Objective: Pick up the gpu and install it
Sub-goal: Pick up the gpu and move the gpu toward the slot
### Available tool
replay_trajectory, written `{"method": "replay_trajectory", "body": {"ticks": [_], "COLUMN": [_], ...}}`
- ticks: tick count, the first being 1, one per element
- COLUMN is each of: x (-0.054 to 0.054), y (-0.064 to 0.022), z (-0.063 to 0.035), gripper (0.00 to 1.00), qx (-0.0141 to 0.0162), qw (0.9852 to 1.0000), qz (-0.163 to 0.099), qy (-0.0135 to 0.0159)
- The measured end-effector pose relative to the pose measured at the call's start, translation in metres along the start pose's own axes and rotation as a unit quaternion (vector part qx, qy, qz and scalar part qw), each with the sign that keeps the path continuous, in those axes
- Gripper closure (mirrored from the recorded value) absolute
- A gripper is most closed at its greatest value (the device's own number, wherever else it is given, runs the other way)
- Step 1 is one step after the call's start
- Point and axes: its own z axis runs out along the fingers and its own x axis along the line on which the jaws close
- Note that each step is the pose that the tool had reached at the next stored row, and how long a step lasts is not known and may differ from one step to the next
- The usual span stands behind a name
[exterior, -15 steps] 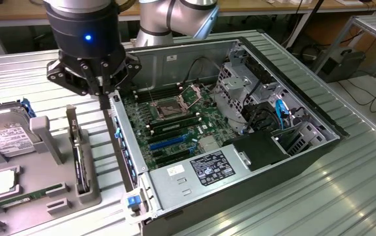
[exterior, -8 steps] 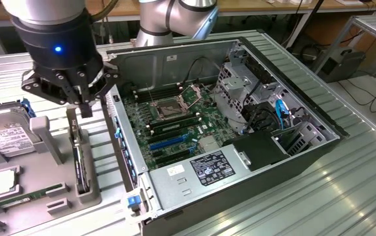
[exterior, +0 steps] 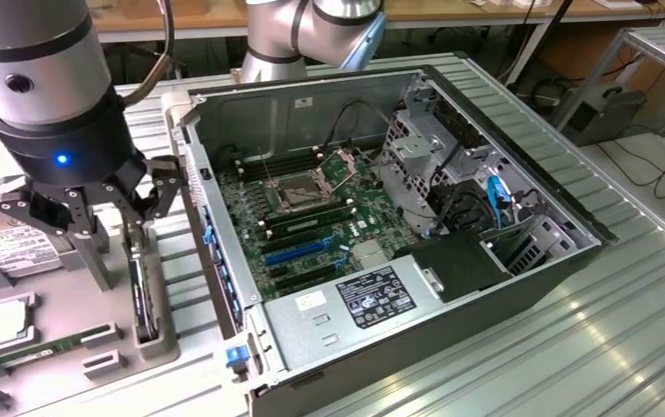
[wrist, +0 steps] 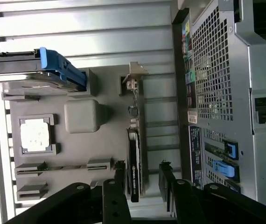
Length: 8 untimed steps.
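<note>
On the parts tray [exterior: 112, 360]: the gpu [wrist: 134, 163] stands on its long edge in a slot of the grey tray, on the side nearest the computer case. It is a thin black card, and its silver bracket [wrist: 134, 81] points away from the tool.
Tool [wrist: 142, 177]: released, with its dark fingers [wrist: 166, 179] spread to either side of the card's end. One finger is just beside the card, but whether it touches cannot be told. The other finger is clearly apart from it.
Arm: a grey wrist with a blue light hangs over the tray, at the exterior view's left.
Around the gpu: a hard drive [exterior: 8, 248] with a white label, a square processor chip [exterior: 2, 317] in its pocket and a long green memory stick [exterior: 43, 347] all lie on the same tray. Each is apart from the card.
Beside the slot: the rear wall of the computer case [exterior: 564, 252] rises just next to the tray, close to the far finger.
Inside the case: the side is open and shows a green motherboard [exterior: 309, 230] with a bare processor socket [exterior: 305, 193]. There is also a labelled power supply [exterior: 349, 308], black cables and a blue cable [exterior: 497, 200].
Worktop [exterior: 622, 347]: ribbed metal that carries both the tray and the case.
Count: one gpu, one hard drive, one processor chip, one memory stick, one case. Two blue latches [wrist: 222, 168] show on the case's rear in the wrist view.
</note>
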Motion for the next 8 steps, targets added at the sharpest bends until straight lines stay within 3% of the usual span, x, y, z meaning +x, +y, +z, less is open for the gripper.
{"method": "replay_trajectory", "body": {"ticks": [8], "x": [0.005], "y": [-0.0030], "z": [0.0172], "gripper": [0.58], "qx": [0.0000], "qw": [1.0000], "qz": [0.000], "qy": [0.0000]}}
